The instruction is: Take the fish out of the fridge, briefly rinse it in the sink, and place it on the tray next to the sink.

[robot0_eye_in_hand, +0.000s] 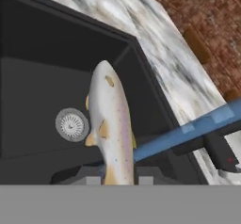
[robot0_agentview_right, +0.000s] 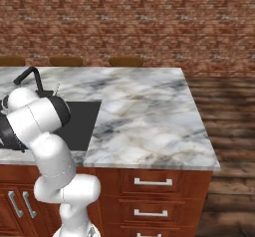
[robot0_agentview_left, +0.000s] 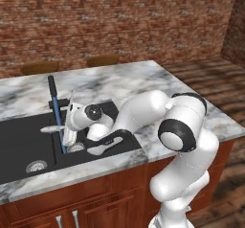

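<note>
Silvery-grey slim fish (robot0_eye_in_hand: 112,124) sits clamped in your nearly shut pincer (robot0_eye_in_hand: 117,173), hanging over the black double-basin sink (robot0_eye_in_hand: 42,91) by the blue stream (robot0_eye_in_hand: 188,131); you're mid-rinse, the placing remains

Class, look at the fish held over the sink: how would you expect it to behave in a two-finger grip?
The fish juts straight out from the gripper without drooping, so it is probably stiff. Its smooth, tapered body looks apt to slip. Gripped near one end above the sink, it might pivot if jolted.
</note>
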Controlling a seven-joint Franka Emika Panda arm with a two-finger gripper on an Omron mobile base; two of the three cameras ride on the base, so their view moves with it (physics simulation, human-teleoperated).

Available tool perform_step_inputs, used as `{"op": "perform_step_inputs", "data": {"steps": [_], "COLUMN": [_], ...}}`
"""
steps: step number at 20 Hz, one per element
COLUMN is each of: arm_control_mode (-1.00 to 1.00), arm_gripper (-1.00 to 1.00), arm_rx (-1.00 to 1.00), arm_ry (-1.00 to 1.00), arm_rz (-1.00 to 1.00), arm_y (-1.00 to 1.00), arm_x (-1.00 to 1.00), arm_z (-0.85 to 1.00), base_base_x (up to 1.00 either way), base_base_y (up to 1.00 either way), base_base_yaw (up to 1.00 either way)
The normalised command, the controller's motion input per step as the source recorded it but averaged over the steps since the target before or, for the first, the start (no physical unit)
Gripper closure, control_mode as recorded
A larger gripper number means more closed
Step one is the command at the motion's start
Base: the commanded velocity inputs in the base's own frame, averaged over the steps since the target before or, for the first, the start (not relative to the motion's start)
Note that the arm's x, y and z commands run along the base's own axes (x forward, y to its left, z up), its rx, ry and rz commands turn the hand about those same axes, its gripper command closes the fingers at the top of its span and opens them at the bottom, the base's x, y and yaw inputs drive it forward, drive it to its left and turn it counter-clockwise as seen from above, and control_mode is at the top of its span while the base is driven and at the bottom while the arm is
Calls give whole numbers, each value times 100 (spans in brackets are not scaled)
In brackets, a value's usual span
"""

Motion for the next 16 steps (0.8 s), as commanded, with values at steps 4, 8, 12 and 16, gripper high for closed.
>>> {"op": "perform_step_inputs", "data": {"steps": [4,8,12,16], "arm_control_mode": [-100,-100,-100,-100], "arm_gripper": [100,100,100,100], "arm_rx": [0,0,3,0], "arm_ry": [1,12,27,37], "arm_rz": [0,-8,-13,-13], "arm_y": [0,-21,-38,-33], "arm_x": [-48,-68,-78,-60], "arm_z": [100,100,100,100], "base_base_x": [0,0,0,0], "base_base_y": [0,0,0,0], "base_base_yaw": [0,0,0,0]}}
